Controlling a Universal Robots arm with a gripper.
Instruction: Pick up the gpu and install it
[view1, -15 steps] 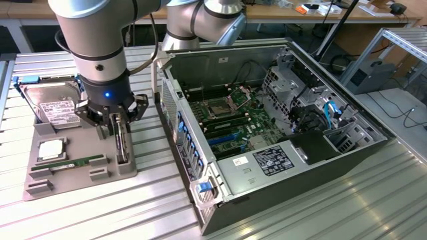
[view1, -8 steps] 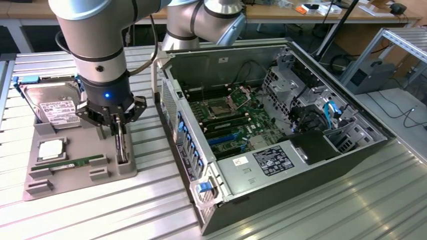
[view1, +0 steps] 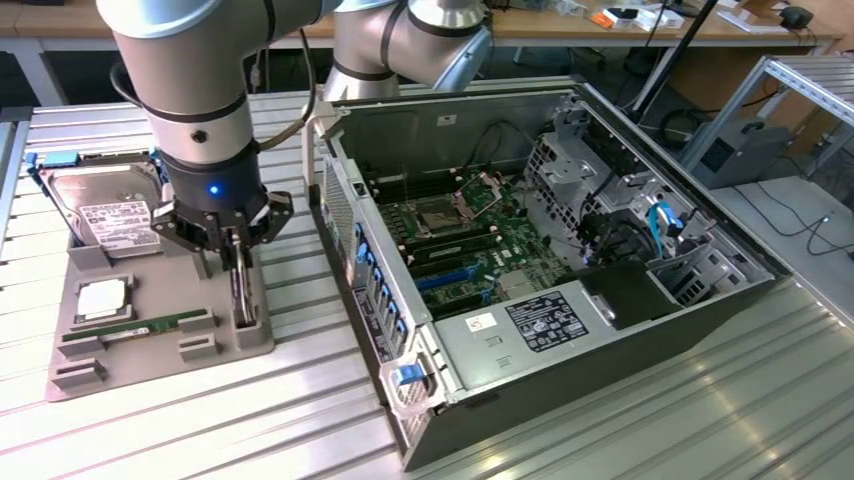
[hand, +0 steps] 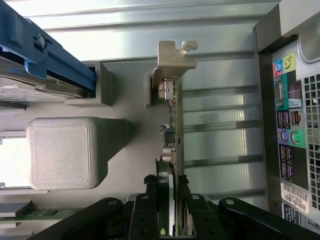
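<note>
Gpu (view1: 242, 296) stands on edge in grey holder (view1: 147, 357) on tabletop. Not lifted, not installed in computer case (view1: 667, 312) beside holder. Gripper (view1: 238, 262) straddles card's upper edge. Fingers (hand: 152, 210) flank it; clamped on it.

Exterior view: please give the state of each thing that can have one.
Computer case: on its side, cover off.
Graphics card: standing on edge in the gray tray, outside the case.
End effector: around the graphics card's top edge.
Hard drive: resting in the tray.
Memory stick: standing on edge in the tray.
</note>
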